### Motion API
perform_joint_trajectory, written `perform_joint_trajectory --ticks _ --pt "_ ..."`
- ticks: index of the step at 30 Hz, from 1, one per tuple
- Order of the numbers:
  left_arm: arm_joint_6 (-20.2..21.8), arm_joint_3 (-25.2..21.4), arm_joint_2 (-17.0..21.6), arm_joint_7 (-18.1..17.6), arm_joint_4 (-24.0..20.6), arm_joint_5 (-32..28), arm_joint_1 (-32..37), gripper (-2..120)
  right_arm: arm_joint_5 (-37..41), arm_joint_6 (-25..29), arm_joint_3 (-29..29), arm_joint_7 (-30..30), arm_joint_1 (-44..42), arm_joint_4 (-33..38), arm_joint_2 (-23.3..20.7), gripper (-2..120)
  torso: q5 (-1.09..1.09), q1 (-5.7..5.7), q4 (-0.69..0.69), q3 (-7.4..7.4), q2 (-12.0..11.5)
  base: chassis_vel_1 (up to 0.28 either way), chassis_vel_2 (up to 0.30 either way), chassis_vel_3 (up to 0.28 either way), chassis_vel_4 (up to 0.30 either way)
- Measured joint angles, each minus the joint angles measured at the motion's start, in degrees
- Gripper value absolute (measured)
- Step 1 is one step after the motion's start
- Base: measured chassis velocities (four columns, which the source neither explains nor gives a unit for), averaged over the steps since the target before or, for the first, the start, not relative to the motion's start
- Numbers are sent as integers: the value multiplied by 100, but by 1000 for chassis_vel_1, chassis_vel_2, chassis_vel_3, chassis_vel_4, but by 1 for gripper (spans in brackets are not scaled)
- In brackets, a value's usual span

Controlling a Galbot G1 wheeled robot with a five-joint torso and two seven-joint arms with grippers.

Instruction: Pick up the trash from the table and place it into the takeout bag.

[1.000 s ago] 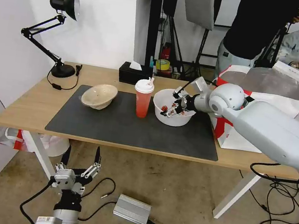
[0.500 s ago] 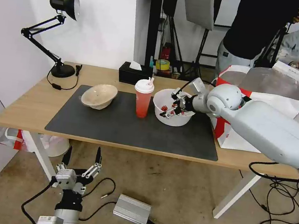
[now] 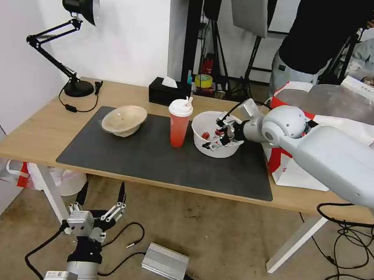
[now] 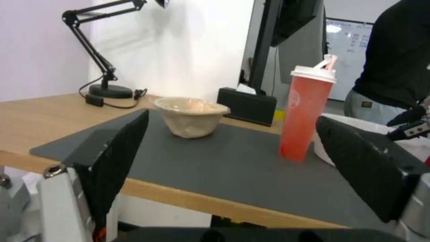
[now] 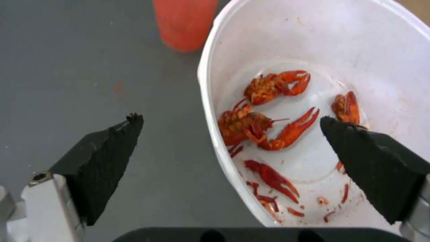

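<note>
The right gripper (image 5: 228,134) is spread wide and grasps nothing, straddling the rim of the white bowl (image 5: 358,60) with one finger outside over the dark mat (image 5: 89,67) and one inside above the red scraps (image 5: 264,124), the red cup (image 5: 186,20) just beyond.

You have a long light-wood table (image 3: 36,134) on white legs, with a large dark grey rectangular mat (image 3: 157,159) on it. A black desk lamp (image 3: 78,43) and black tissue box (image 3: 168,92) stand along its far edge.
</note>
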Motion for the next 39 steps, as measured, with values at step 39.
perform_joint_trajectory --ticks 39 --pt "-28 27 -45 -7 9 20 2 100 -133 0 43 -21 -173 -190 87 100 0 0 0 0 0 0 0 0 0"
